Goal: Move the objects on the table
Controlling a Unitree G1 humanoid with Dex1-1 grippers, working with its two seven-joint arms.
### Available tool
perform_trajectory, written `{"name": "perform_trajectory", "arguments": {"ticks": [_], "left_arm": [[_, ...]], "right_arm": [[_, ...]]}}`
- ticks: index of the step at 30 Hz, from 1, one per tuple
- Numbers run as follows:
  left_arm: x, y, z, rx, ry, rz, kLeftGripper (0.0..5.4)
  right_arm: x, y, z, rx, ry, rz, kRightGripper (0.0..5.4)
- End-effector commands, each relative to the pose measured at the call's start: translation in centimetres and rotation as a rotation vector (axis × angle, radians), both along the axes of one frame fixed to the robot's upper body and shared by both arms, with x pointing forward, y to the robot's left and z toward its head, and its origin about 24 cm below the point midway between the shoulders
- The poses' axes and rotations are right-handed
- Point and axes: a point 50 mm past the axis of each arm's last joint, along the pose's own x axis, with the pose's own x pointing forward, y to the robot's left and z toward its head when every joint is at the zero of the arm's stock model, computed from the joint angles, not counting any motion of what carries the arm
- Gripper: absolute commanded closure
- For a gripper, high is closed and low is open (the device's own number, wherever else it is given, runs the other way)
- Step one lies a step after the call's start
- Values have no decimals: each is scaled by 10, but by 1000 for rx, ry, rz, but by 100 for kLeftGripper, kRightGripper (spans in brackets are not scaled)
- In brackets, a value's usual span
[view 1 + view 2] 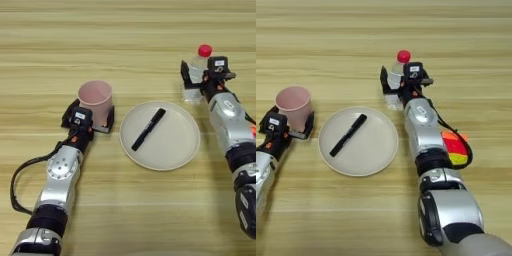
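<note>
A pale pink cup (95, 96) stands upright on the table (125, 40) at the left. My left gripper (90, 119) reaches it from the near side, one black finger against each side of its base, not yet shut on it. At the far right stands a small clear bottle (196, 67) with a red cap. My right gripper (201, 80) has its fingers on either side of the bottle's body and is open. A slim black pen (148, 129) lies slantwise on a round cream plate (175, 145) between the two arms.
The plate sits in the middle of the table, just right of the cup and near-left of the bottle. A black cable (20, 185) loops off my left forearm. A red, orange and yellow patch (455, 145) shows beside my right forearm.
</note>
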Motion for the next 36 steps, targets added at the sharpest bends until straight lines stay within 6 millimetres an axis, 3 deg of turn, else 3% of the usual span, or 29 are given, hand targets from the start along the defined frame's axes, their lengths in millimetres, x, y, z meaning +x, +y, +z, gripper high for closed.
{"name": "perform_trajectory", "arguments": {"ticks": [1, 11, 26, 36], "left_arm": [[-1, 1, -1, 16, 13, -2, 1], [-1, 1, -1, 15, 12, -3, 1], [0, 1, 0, 15, 8, 0, 0], [-3, -1, 4, 14, -7, -2, 0]], "right_arm": [[6, -4, 7, 12, -13, -7, 0], [10, -8, 3, 22, 12, -21, 0], [12, -9, 0, 40, 26, -11, 175], [10, -9, 1, 34, 3, -11, 219]]}}
